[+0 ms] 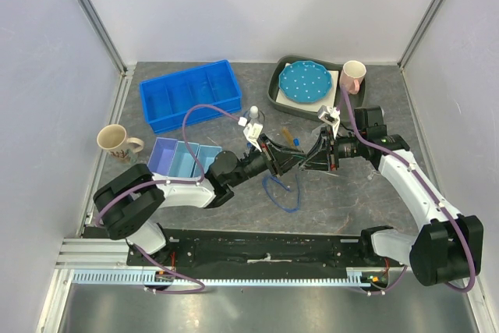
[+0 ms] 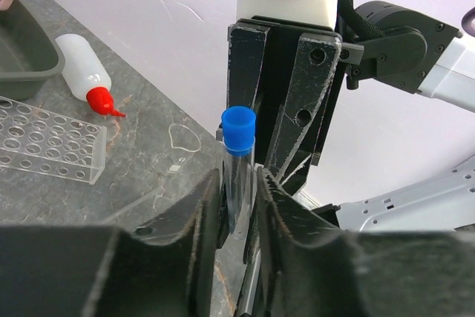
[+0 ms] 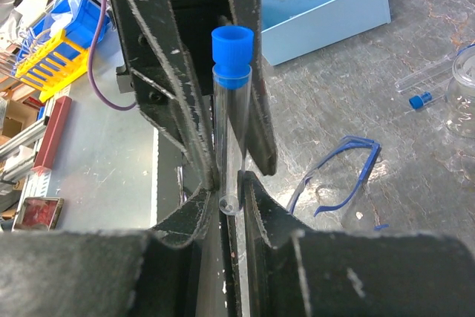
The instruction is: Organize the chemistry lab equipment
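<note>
Handover in hand. Blue-capped tube [image 3: 231,109] aloft, near blue safety glasses [image 3: 338,176]. Right gripper [image 3: 228,206] pinches tube base. Left gripper [image 2: 237,198] jaws narrow round shaft, contact unclear. Second tube [image 3: 434,87] lies loose beyond glasses. Rack [image 2: 48,142] holes in view empty. Judge most sorting left.

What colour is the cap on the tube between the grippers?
Blue. The tube cap shows best in the left wrist view.

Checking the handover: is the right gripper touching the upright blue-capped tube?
Touching. Right wrist view: the right gripper pinches the blue-capped tube at its rounded bottom.
</note>
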You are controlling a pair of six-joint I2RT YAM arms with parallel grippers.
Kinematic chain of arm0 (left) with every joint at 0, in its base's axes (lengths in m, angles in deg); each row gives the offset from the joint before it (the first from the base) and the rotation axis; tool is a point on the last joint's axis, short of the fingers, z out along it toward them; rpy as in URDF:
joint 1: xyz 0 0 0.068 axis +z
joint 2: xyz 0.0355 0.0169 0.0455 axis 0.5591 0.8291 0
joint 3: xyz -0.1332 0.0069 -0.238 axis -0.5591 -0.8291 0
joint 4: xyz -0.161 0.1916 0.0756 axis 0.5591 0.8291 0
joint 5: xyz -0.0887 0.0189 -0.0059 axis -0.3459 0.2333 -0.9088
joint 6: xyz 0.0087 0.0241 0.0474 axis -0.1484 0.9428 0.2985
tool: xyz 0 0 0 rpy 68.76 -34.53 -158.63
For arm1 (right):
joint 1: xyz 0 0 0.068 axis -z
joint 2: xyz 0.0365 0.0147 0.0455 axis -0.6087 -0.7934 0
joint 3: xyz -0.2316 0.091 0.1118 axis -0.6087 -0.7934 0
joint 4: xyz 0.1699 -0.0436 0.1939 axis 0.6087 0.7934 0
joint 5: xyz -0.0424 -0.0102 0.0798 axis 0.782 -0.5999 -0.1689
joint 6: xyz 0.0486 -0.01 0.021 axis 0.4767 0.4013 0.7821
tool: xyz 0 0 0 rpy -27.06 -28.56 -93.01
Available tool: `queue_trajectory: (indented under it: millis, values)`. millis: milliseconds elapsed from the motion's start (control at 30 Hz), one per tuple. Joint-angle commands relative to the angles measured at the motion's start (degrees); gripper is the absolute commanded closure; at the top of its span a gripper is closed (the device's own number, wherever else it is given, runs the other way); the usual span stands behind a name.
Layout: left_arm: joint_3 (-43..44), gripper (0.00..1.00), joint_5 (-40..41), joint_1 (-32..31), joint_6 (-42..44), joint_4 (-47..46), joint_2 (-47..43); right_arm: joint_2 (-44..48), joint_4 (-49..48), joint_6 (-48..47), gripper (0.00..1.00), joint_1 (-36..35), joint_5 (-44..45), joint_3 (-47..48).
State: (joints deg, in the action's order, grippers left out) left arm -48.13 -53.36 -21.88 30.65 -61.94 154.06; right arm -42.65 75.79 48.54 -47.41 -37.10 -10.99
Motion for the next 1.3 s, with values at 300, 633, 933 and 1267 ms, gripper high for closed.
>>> queue_trajectory:
  millis: [300, 633, 933, 1267]
  values:
    - [-0.89, 0.92, 1.57, -0.29, 6.51, 1.77, -4.01, 2.04, 1.22, -5.71, 0.54, -0.11, 2.94, 0.78]
    - [-2.48, 0.93, -8.44, 0.42, 19.52, 27.43, -16.67, -0.41, 40.42, -42.03, 0.2, -0.11, 14.48, 17.21]
    - [-0.99, 0.93, -14.95, 0.24, 20.41, 30.52, -16.24, -7.09, 40.26, -30.0, 0.22, -0.55, -1.51, 23.72]
    - [1.39, 0.93, -16.63, -0.72, 16.01, 24.28, -11.23, -5.96, 18.24, -7.29, 0.23, -4.06, 6.36, 16.45]
